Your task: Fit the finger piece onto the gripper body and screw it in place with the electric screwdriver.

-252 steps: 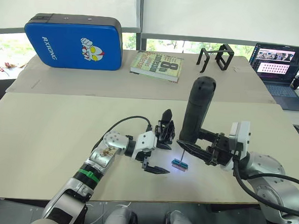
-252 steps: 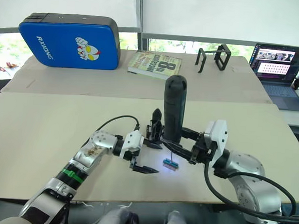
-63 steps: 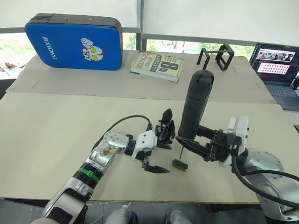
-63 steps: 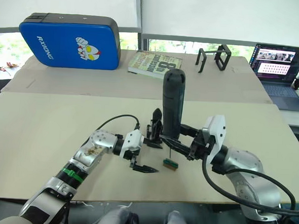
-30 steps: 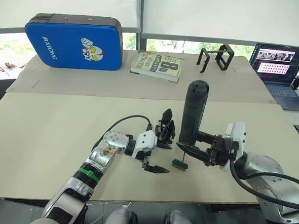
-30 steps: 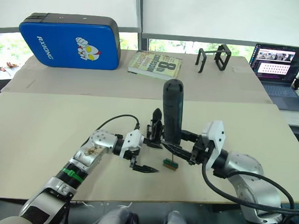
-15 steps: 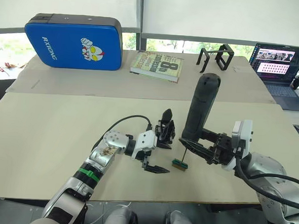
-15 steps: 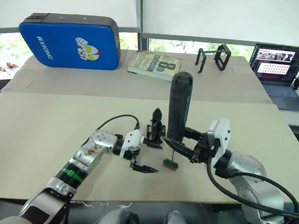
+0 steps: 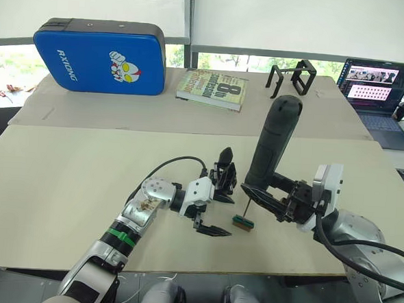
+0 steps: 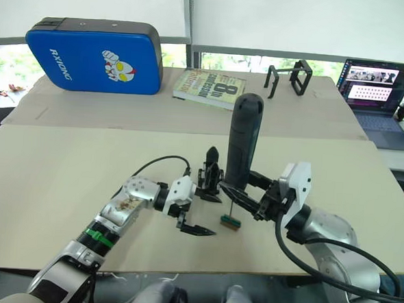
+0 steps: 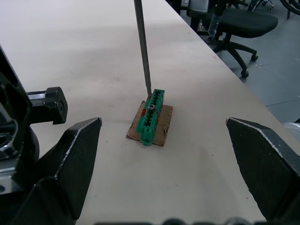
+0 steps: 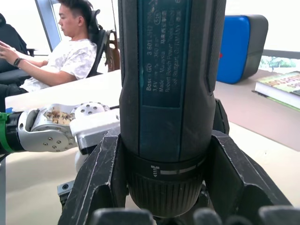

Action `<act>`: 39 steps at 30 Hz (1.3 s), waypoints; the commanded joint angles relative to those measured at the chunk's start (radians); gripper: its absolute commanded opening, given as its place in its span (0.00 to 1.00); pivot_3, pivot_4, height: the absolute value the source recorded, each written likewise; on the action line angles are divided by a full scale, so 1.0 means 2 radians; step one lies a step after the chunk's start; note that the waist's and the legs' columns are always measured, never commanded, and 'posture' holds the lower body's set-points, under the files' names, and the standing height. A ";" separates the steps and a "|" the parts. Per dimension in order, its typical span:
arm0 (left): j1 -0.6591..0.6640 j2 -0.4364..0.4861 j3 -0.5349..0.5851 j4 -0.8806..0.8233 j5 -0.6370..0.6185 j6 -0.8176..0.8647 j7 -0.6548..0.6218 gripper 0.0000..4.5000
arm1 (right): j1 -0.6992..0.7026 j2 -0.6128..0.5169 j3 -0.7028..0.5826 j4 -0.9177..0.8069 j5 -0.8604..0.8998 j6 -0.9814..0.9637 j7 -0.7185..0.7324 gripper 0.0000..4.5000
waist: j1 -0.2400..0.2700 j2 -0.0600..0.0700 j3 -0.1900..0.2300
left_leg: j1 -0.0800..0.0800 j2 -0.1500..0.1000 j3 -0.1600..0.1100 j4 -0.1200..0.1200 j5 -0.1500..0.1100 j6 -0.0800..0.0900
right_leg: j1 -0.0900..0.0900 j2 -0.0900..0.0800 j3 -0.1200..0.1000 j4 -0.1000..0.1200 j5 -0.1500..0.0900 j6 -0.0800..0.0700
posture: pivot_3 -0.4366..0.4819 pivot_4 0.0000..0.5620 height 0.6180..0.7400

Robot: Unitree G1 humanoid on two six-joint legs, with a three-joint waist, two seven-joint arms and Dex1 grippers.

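Right gripper [image 9: 264,196] is clamping the electric screwdriver [image 9: 271,145] low on its barrel — the tool is leaning slightly, its thin bit [image 11: 142,47] touching down on a small green block [image 11: 151,117] lying on the table [image 9: 63,177]. Left gripper [image 9: 216,197] is sitting spread wide, holding nothing — one finger pointing level beside the gripper body [image 9: 222,183], the other lying low just beside the green block.

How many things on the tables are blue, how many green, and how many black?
Blue: 1, the blue case
Green: 1, the small green block
Black: 3, the electric screwdriver, the open black frames and the gripper body
Total: 5
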 commanded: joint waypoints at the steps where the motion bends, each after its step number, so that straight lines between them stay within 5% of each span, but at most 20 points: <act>1: 0.000 -0.003 -0.002 -0.017 -0.007 -0.002 -0.002 1.00 | -0.006 -0.003 -0.013 -0.021 0.004 -0.018 0.000 0.42 | 0.000 0.000 0.000 | 0.000 0.000 0.000 0.000 0.000 0.000 | 0.000 0.000 0.000 0.000 0.000 0.000 | 0.48 0.27 1.00; 39: -0.004 -0.001 0.001 -0.015 -0.003 -0.006 0.002 1.00 | 0.001 0.006 -0.009 -0.005 -0.011 -0.026 0.018 0.42 | 0.000 0.000 0.000 | 0.000 0.000 0.000 0.000 0.000 0.000 | 0.000 0.000 0.000 0.000 0.000 0.000 | 0.48 0.27 1.00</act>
